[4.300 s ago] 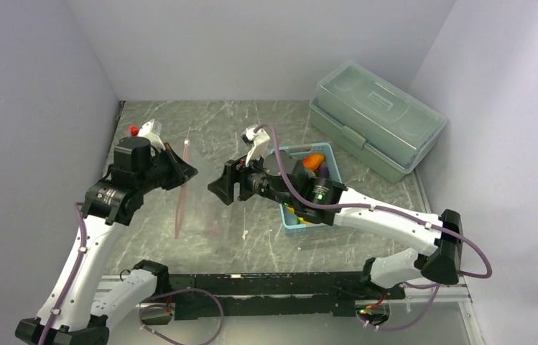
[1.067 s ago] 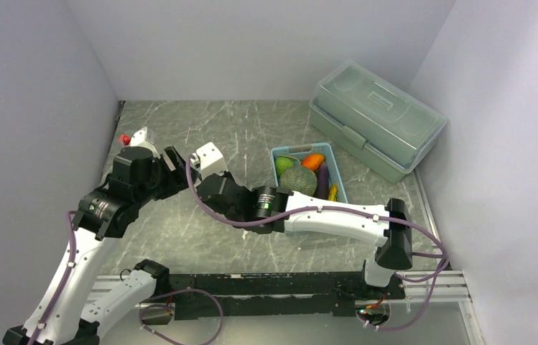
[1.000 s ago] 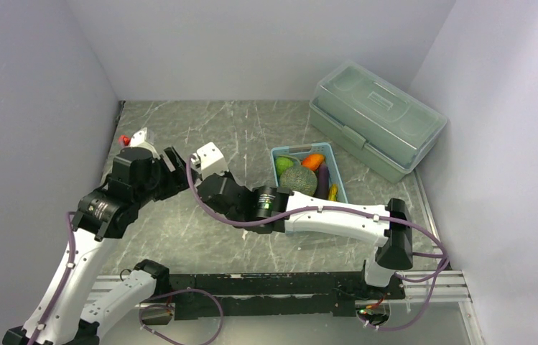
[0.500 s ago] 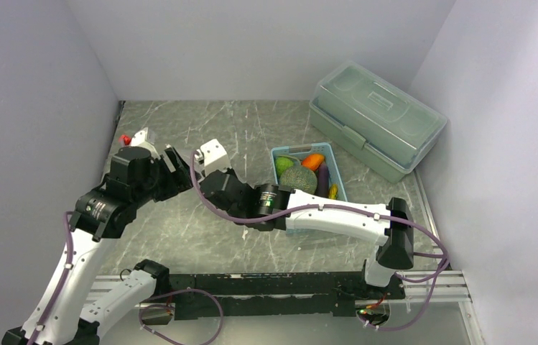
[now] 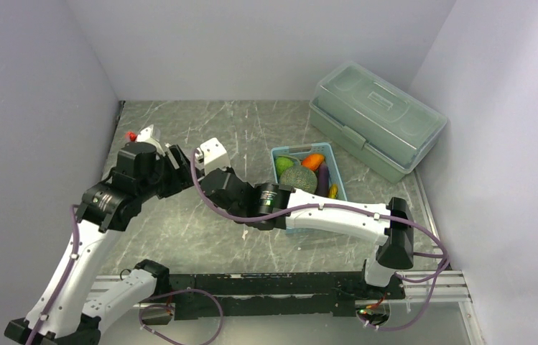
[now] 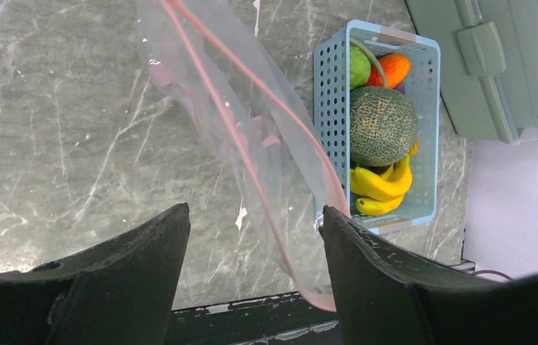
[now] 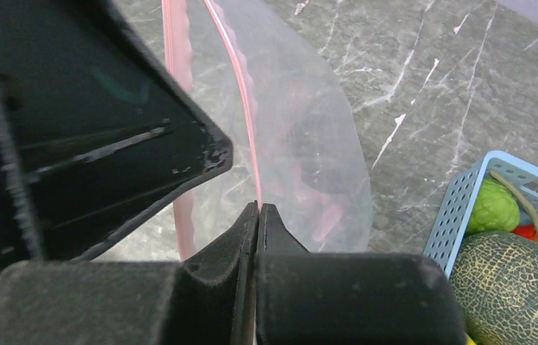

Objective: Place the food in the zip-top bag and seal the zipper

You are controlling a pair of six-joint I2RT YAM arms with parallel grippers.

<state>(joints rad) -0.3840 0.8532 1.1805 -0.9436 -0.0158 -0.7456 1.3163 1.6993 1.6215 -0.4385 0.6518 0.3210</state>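
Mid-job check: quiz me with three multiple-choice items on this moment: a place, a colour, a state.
1. Where is the melon? A) in the blue basket B) lying outside it C) held in the air
2. The zipper is: A) blue B) pink C) yellow
3. The right fingers are: A) wide open B) shut on nothing C) shut on the zip-top bag
Key: 1A, it sits within the basket's walls; 2B, a pale pink strip; 3C, they pinch the bag's mouth edge.
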